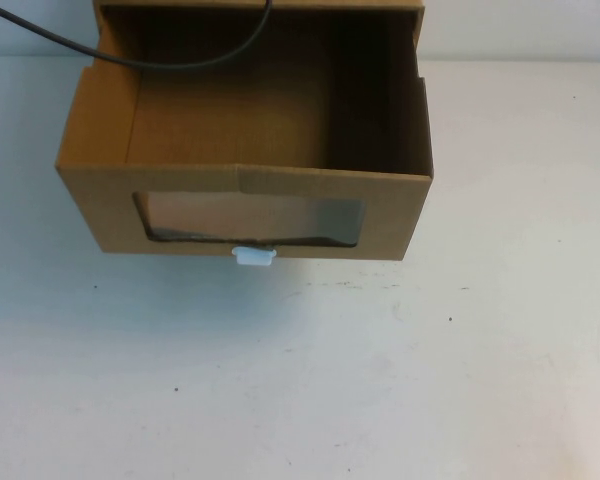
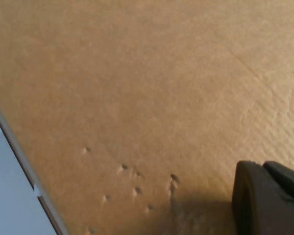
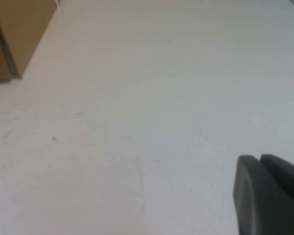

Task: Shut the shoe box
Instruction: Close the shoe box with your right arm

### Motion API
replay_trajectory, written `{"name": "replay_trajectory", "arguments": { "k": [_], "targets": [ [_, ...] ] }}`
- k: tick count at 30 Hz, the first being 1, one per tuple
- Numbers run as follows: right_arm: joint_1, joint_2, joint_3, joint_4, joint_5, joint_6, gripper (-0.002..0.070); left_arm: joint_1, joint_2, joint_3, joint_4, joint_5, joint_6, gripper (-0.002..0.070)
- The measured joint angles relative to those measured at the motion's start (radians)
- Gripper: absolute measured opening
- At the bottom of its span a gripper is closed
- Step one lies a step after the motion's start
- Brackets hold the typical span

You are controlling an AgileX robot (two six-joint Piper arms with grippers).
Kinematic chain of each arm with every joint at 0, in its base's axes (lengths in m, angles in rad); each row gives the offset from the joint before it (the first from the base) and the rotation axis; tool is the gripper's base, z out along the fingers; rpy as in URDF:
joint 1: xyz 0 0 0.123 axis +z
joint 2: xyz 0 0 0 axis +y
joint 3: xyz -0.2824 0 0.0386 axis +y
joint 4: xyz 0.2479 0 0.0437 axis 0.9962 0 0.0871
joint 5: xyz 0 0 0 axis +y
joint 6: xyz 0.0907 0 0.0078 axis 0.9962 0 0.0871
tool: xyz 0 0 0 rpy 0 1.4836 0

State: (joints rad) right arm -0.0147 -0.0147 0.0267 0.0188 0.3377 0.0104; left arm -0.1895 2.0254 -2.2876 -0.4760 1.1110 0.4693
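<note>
The shoe box (image 1: pixel 245 150) is brown cardboard and stands at the far middle of the table. Its drawer is pulled out toward me and looks empty. The drawer front has a clear window (image 1: pixel 250 220) with a small white pull tab (image 1: pixel 253 258) below it. Neither gripper shows in the high view. In the left wrist view my left gripper (image 2: pixel 262 166) is shut and empty, close over a dented brown cardboard face (image 2: pixel 137 98). In the right wrist view my right gripper (image 3: pixel 259 159) is shut and empty above bare table, with a box corner (image 3: pixel 14 34) off to one side.
A black cable (image 1: pixel 160 62) hangs across the back of the open drawer. The white table (image 1: pixel 300 380) stretches in front of the box and to its right. A strip of table (image 2: pixel 10 196) shows beside the cardboard edge in the left wrist view.
</note>
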Motion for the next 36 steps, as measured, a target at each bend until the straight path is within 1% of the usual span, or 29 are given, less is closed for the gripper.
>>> {"name": "replay_trajectory", "arguments": {
  "k": [3, 7, 9, 13, 16, 18, 21, 23, 25, 30, 32, 34, 36],
  "targets": [
    [0.000, 0.000, 0.000, 0.145, -0.075, 0.000, -0.0011, 0.000, 0.000, 0.000, 0.000, 0.000, 0.000, -0.0002],
    [0.000, 0.000, 0.000, 0.484, -0.208, 0.000, -0.0011, 0.000, 0.000, 0.000, 0.000, 0.000, 0.000, -0.0002],
    [0.000, 0.000, 0.000, 0.618, -0.258, 0.000, -0.0011, 0.000, 0.000, 0.000, 0.000, 0.000, 0.000, -0.0002],
    [0.000, 0.000, 0.000, 0.726, -0.318, 0.000, -0.0011, 0.000, 0.000, 0.000, -0.001, 0.000, 0.000, -0.0002],
    [0.000, 0.000, -0.034, 0.737, -0.217, -0.023, -0.0011, 0.000, 0.000, 0.000, -0.002, 0.000, 0.000, -0.0002],
    [0.000, 0.012, -0.102, 0.737, -0.116, -0.055, -0.0011, 0.000, 0.000, 0.000, -0.002, 0.000, 0.000, -0.0002],
    [0.000, 0.120, -0.261, 0.696, 0.096, -0.107, -0.0011, 0.000, 0.000, 0.000, -0.002, -0.002, 0.000, -0.0002],
    [0.000, 0.245, -0.373, 0.665, 0.243, -0.162, -0.0011, 0.000, 0.000, 0.000, -0.002, -0.002, 0.000, -0.0002],
    [0.000, 0.367, -0.464, 0.660, 0.349, -0.252, -0.0011, 0.000, 0.002, 0.000, -0.002, -0.002, 0.000, -0.0002],
    [0.000, 0.713, -0.692, 0.707, 0.553, -0.446, -0.0011, 0.000, 0.002, 0.000, -0.002, -0.002, 0.000, -0.0002],
    [0.004, 0.828, -0.787, 0.738, 0.605, -0.508, -0.0010, 0.000, 0.002, 0.000, -0.002, -0.002, 0.000, -0.0002],
    [0.034, 0.930, -0.872, 0.742, 0.627, -0.539, -0.0011, 0.000, 0.002, 0.000, -0.002, -0.002, 0.000, -0.0002],
    [0.111, 1.024, -0.962, 0.710, 0.615, -0.531, -0.0011, 0.000, 0.002, 0.000, -0.002, -0.002, 0.000, -0.0002]
  ]
}}
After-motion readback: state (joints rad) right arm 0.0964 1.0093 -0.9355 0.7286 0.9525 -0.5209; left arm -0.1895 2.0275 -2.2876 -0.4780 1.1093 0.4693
